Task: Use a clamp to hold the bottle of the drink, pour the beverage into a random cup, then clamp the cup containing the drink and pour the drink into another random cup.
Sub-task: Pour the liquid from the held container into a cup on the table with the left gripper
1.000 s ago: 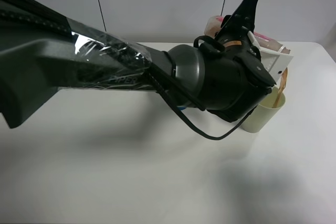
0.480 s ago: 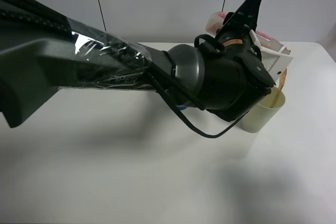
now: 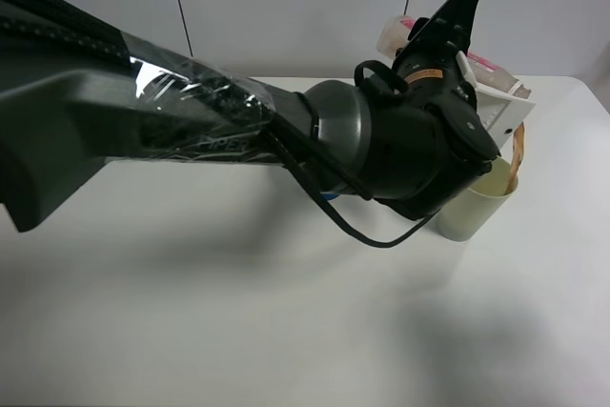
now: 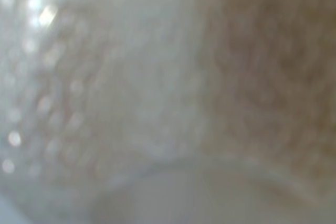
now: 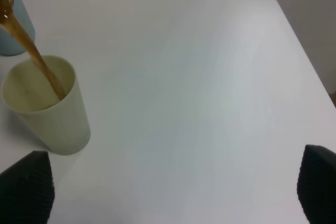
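My left gripper (image 3: 479, 88), on the bulky black arm, is shut on the bottle (image 3: 393, 35) and holds it tipped over above the pale yellowish-green cup (image 3: 470, 213). A thin brown stream of the drink (image 3: 518, 148) runs from the bottle into that cup. The left wrist view shows only a blurred close-up of the bottle (image 4: 157, 87). In the right wrist view the cup (image 5: 47, 114) takes the stream (image 5: 37, 59), and the teal cup (image 5: 11, 30) stands just behind it. My right gripper (image 5: 170, 203) hangs open and empty, apart from both cups.
The white table (image 3: 238, 312) carries the cups at its back right. Its right edge (image 5: 296, 40) lies near the right gripper. The left arm (image 3: 191, 121) crosses the whole view from the left and hides the table's middle.
The left arm has shifted slightly up and to the right, tipping the bottle a little further. The drink keeps running into the pale cup. The right gripper has not moved.
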### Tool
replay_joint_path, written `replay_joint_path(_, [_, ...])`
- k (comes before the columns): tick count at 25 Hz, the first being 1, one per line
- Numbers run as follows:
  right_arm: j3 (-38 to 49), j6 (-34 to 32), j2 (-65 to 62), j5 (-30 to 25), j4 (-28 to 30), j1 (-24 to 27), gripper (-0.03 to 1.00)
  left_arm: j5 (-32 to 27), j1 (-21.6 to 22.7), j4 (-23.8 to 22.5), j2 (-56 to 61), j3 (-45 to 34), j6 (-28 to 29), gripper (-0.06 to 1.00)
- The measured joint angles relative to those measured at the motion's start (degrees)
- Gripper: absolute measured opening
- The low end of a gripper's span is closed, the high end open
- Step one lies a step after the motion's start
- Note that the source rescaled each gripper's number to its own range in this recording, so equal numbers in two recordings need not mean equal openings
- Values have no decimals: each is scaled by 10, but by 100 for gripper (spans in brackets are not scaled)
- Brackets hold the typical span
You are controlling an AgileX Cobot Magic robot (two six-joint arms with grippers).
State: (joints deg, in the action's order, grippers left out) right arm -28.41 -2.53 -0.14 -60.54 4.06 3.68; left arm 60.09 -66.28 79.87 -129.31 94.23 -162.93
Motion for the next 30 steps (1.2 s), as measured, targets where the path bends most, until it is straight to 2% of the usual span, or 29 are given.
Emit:
replay_joint_path(8, [0,0,0,0,0,0,78,5,8,-36,0,0,-8,0])
replay_joint_path(18, [0,0,0,0,0,0,78,17,10,-40,0,0,-65,0])
replay_joint_path(30, [0,0,0,0,0,0,78,37,10,-93,0,0,-71,0])
